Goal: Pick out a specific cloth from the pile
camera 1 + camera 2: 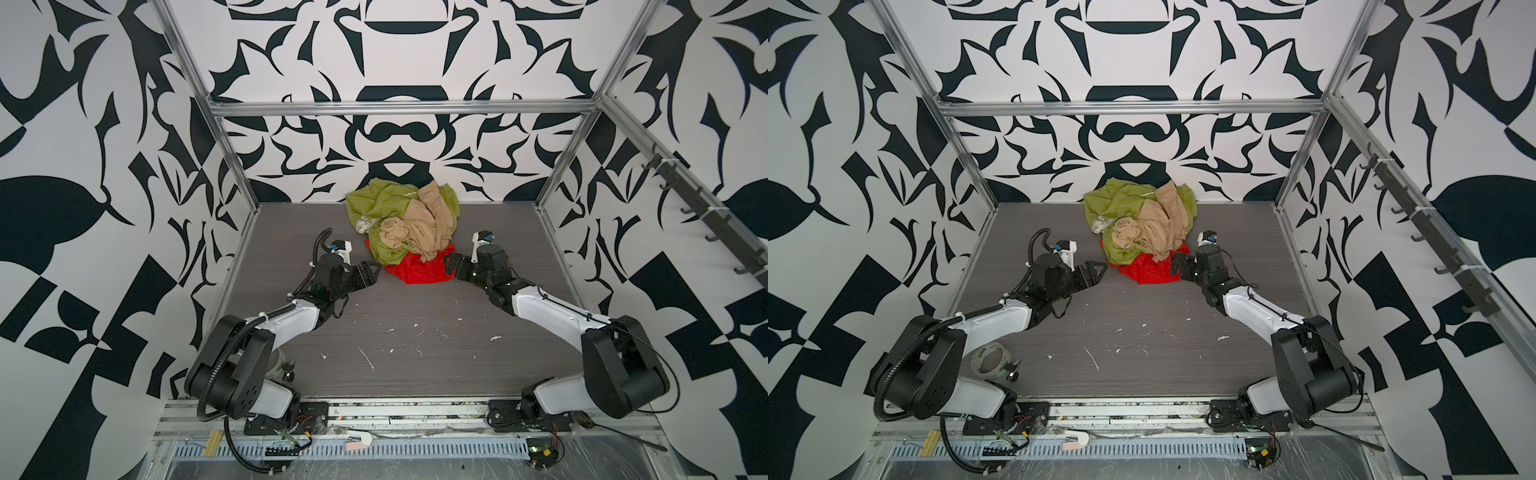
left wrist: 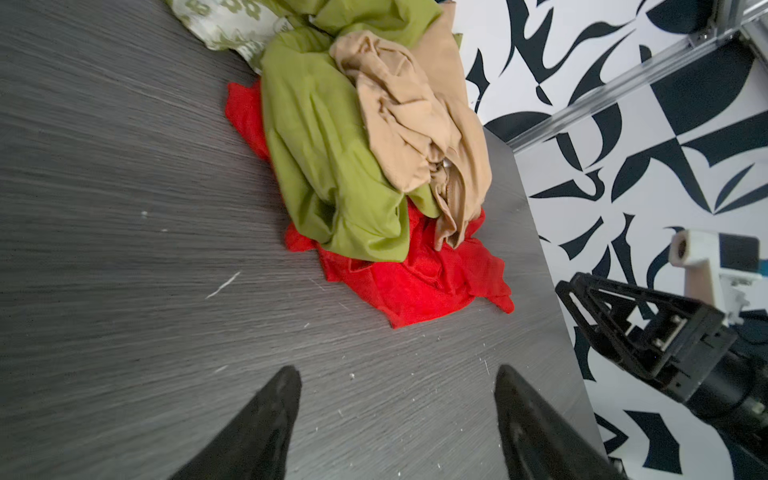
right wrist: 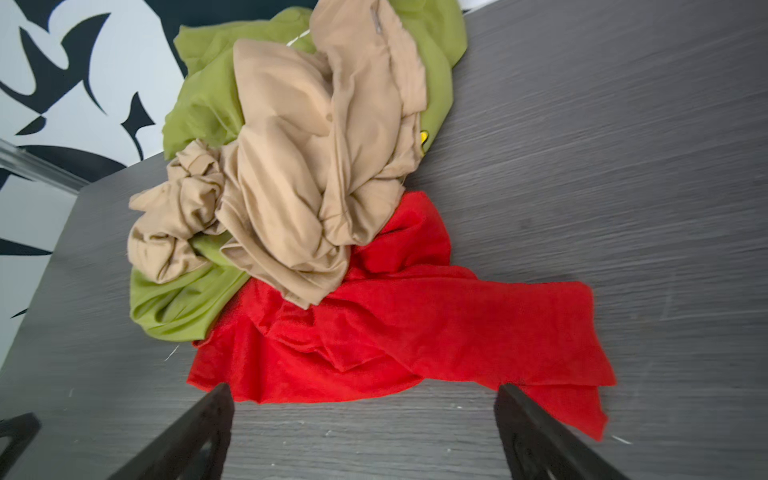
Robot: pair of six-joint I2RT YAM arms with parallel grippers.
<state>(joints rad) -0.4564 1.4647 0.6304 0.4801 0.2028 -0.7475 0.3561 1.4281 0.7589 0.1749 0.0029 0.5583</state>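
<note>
The pile lies at the back middle of the grey table, against the wall: olive-green and tan-beige cloths on top, a small white patterned patch at its left. The red cloth sticks out from under them at the near edge, flat on the table. My left gripper is open just left of the red cloth, nothing between its fingers. My right gripper is open at the right edge of the red cloth, one fingertip over the fabric's hem.
A roll of clear tape stands by the left arm's base. A rail of dark hooks runs along the right wall. The patterned back wall rises right behind the pile. White specks dot the table in front.
</note>
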